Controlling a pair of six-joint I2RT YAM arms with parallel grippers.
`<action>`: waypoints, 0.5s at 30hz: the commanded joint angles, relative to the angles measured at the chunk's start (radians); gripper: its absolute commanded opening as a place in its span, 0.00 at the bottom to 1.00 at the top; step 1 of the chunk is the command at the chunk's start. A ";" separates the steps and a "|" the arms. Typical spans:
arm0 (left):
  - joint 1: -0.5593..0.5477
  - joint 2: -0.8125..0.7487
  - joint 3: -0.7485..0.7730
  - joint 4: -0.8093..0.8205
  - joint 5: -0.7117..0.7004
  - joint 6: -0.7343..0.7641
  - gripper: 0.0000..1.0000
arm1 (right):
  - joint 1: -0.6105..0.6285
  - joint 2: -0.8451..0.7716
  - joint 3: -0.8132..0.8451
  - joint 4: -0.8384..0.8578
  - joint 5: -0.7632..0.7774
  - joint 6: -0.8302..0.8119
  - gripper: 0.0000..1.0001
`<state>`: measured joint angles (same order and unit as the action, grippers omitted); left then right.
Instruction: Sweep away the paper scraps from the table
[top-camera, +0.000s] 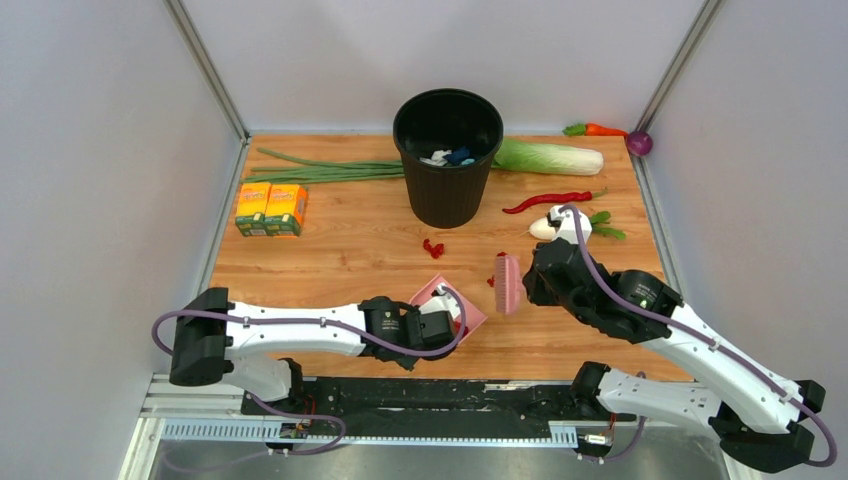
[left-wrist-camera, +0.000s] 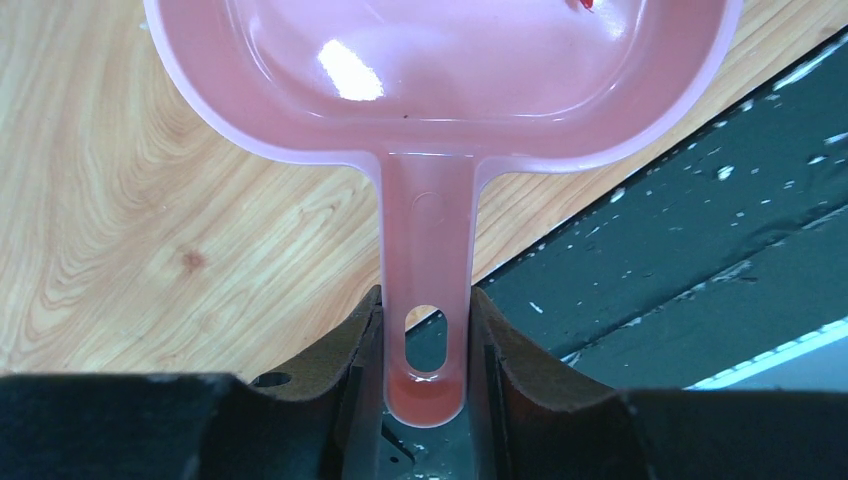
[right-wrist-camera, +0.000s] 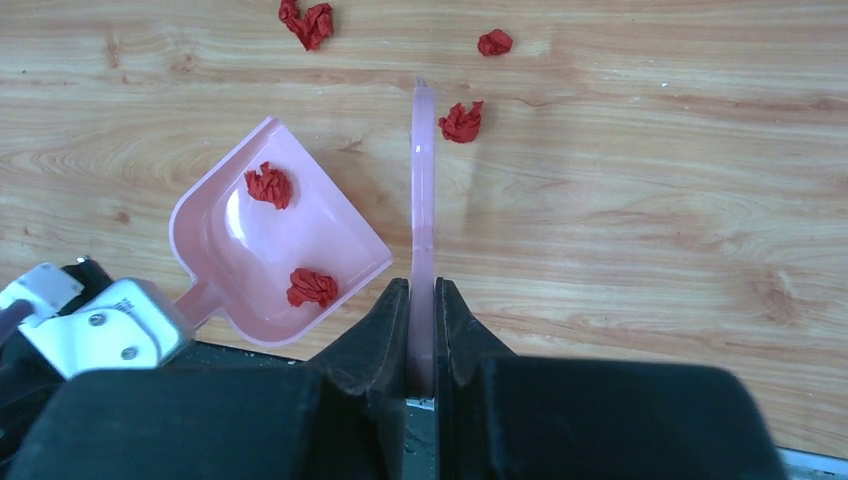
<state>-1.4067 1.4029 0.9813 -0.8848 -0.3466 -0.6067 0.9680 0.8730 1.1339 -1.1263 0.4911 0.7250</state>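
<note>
**Two red scraps in the pan, three loose on the desk**

The left gripper (left-wrist-camera: 425, 350) pinches the handle of a pink dustpan (left-wrist-camera: 440, 90), its fingers pressed against both sides of the handle just above the hanging hole. The pan lies near the front edge of the desk (right-wrist-camera: 650, 200), with its open mouth turned toward the far side.

The right gripper (right-wrist-camera: 422, 330) is clamped on a pink brush (right-wrist-camera: 423, 180), which the right wrist view shows edge-on, just beside the pan's right corner.

Of the paper scraps (right-wrist-camera: 461, 121), five show in the right wrist view. Two lie inside the pan, one toward each side. One rests on the wood just right of the brush tip. Two more lie farther out, toward the black bin (top-camera: 447, 195) at the middle of the far side. A long red chili (top-camera: 548, 201) lies to the right of the bin, well apart from the scraps.
</note>
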 joint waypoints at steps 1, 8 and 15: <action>-0.005 -0.028 0.111 -0.055 -0.049 0.005 0.00 | 0.005 -0.038 0.020 -0.023 0.067 0.053 0.00; 0.037 0.039 0.330 -0.161 -0.074 0.065 0.00 | 0.005 -0.049 0.029 -0.104 0.150 0.141 0.00; 0.118 0.100 0.522 -0.216 -0.054 0.125 0.00 | 0.005 -0.095 0.047 -0.179 0.213 0.237 0.00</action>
<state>-1.3308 1.4712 1.3911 -1.0397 -0.3866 -0.5388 0.9680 0.8223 1.1358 -1.2659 0.6403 0.8837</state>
